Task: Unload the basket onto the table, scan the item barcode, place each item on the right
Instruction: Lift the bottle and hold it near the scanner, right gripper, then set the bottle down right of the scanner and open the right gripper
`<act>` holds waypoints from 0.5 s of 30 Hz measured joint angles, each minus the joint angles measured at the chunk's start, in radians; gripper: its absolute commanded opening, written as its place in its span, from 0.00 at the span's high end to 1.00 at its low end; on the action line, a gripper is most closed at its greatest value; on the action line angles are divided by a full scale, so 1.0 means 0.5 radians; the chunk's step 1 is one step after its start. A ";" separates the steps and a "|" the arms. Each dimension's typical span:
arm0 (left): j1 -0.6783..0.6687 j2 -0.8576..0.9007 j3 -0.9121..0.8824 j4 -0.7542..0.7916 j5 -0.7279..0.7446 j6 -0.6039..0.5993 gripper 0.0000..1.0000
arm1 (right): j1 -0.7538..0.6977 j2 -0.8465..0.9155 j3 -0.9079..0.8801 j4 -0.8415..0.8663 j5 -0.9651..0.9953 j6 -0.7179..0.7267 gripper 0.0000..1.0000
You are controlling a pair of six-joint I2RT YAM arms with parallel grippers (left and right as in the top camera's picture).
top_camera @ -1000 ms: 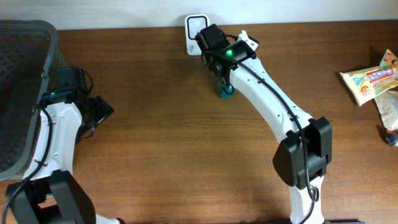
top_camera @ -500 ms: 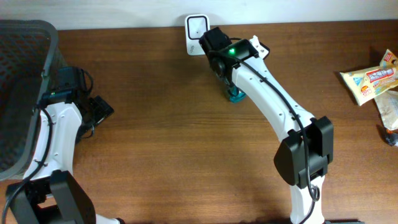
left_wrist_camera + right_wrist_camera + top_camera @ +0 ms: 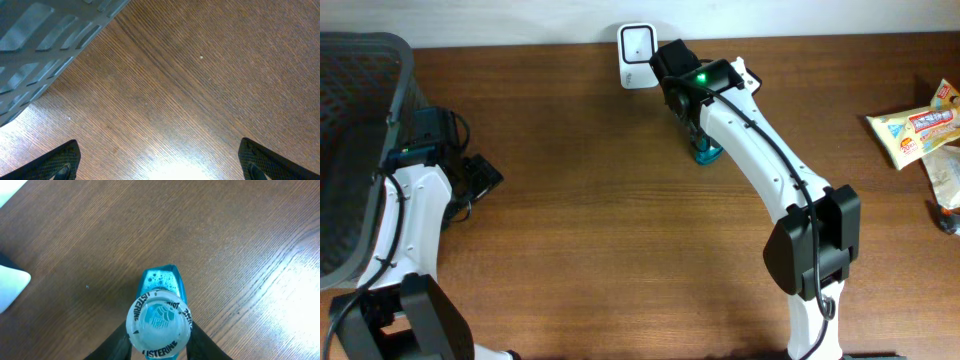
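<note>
Two fingers of the right end effector (image 3: 160,344) clasp the blue plastic mouthwash bottle (image 3: 161,286) at its white cap (image 3: 159,321), upright, likely so its label faces the white box-shaped scanner (image 3: 637,43) just beside them; the left end effector (image 3: 160,161) hangs released.

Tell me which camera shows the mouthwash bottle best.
Right wrist: the mouthwash bottle fills the lower centre, its white Listerine cap and blue body seen from above, with the right gripper hugging the cap. Overhead shows only a teal sliver under the right arm. Left wrist shows none of it.
</note>
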 measured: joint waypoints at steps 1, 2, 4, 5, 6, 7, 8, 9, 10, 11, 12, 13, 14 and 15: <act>0.000 -0.001 0.000 -0.001 0.000 0.000 0.01 | -0.001 0.001 0.000 0.000 0.000 -0.003 0.60; 0.000 0.000 0.000 -0.001 0.000 0.000 0.01 | -0.003 0.001 0.000 0.001 0.001 -0.001 0.58; 0.000 -0.001 0.000 -0.001 0.000 0.000 0.01 | -0.007 0.001 0.000 0.002 0.001 -0.008 0.53; 0.000 0.000 0.000 0.000 0.000 0.000 0.01 | -0.011 0.001 0.001 0.003 0.000 -0.032 0.49; 0.000 -0.001 0.000 -0.001 0.000 0.000 0.01 | -0.013 0.001 0.005 0.003 0.001 -0.065 0.44; 0.000 -0.001 0.000 -0.001 0.000 0.000 0.01 | -0.015 0.002 0.023 0.002 0.002 -0.112 0.39; 0.000 -0.001 0.000 0.000 -0.001 0.000 0.01 | -0.016 0.003 0.045 -0.002 0.002 -0.167 0.32; 0.000 -0.001 0.000 -0.001 0.000 0.000 0.01 | -0.017 0.005 0.079 -0.002 0.008 -0.235 0.22; 0.000 -0.001 0.000 -0.001 0.000 0.000 0.01 | -0.017 0.008 0.130 0.000 0.012 -0.316 0.15; 0.000 -0.001 0.000 -0.001 -0.001 0.000 0.01 | -0.017 0.008 0.175 -0.002 0.016 -0.398 0.08; 0.000 -0.001 0.000 -0.001 -0.001 0.000 0.01 | -0.018 0.008 0.230 0.000 0.018 -0.485 0.02; 0.000 -0.001 0.000 0.000 -0.001 0.000 0.01 | -0.018 0.008 0.275 -0.002 0.023 -0.567 0.01; 0.000 -0.001 0.000 -0.001 0.000 0.000 0.01 | -0.018 0.008 0.321 -0.001 0.023 -0.659 0.01; 0.000 -0.001 0.000 -0.001 0.000 0.000 0.01 | -0.018 0.008 0.379 0.001 0.024 -0.768 0.01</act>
